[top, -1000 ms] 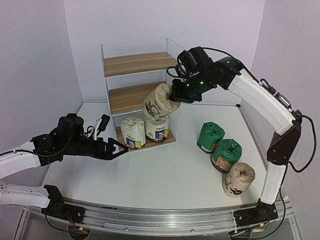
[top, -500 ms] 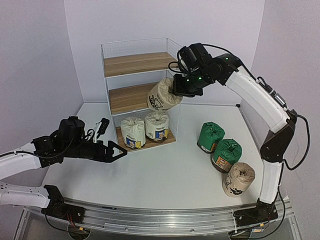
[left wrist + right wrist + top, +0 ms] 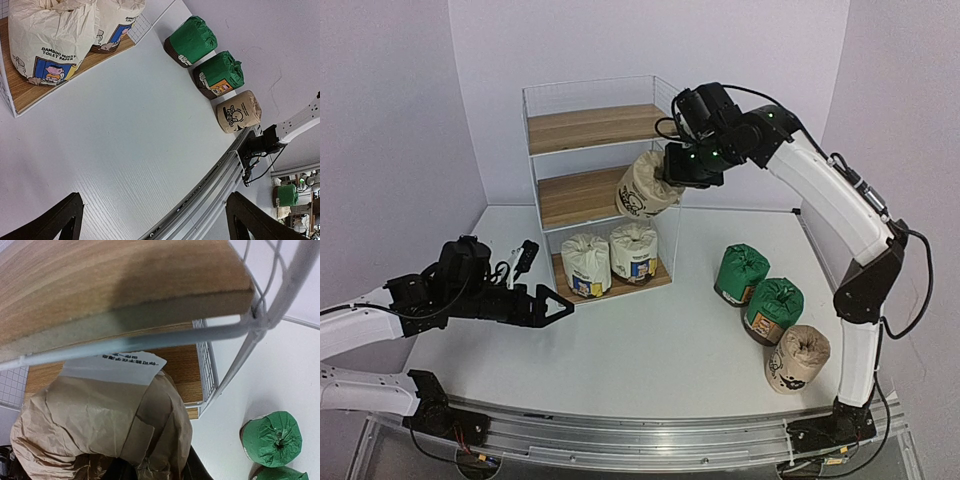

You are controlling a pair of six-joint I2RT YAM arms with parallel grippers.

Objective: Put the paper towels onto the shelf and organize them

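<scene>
The white wire shelf (image 3: 536, 165) with brown boards stands at the back. Two white rolls (image 3: 587, 265) with blue-orange labels sit on its bottom board, also in the left wrist view (image 3: 50, 40). My right gripper (image 3: 677, 167) is opening on a beige roll (image 3: 643, 187), held tilted at the front right of the middle tier; in the right wrist view the beige roll (image 3: 100, 425) sits just under the top board (image 3: 115, 290). Two green rolls (image 3: 741, 272) and another beige roll (image 3: 796, 357) stand on the table at the right. My left gripper (image 3: 553, 303) is open and empty, low over the table left of the shelf.
The white table (image 3: 640, 340) ends at a metal rail (image 3: 650, 440) along the near edge. White walls enclose the back and both sides. The shelf's wire corner post (image 3: 250, 340) is close beside the held roll.
My right gripper has carried the beige roll up and back toward the middle tier. My left arm has drawn slightly back and down.
</scene>
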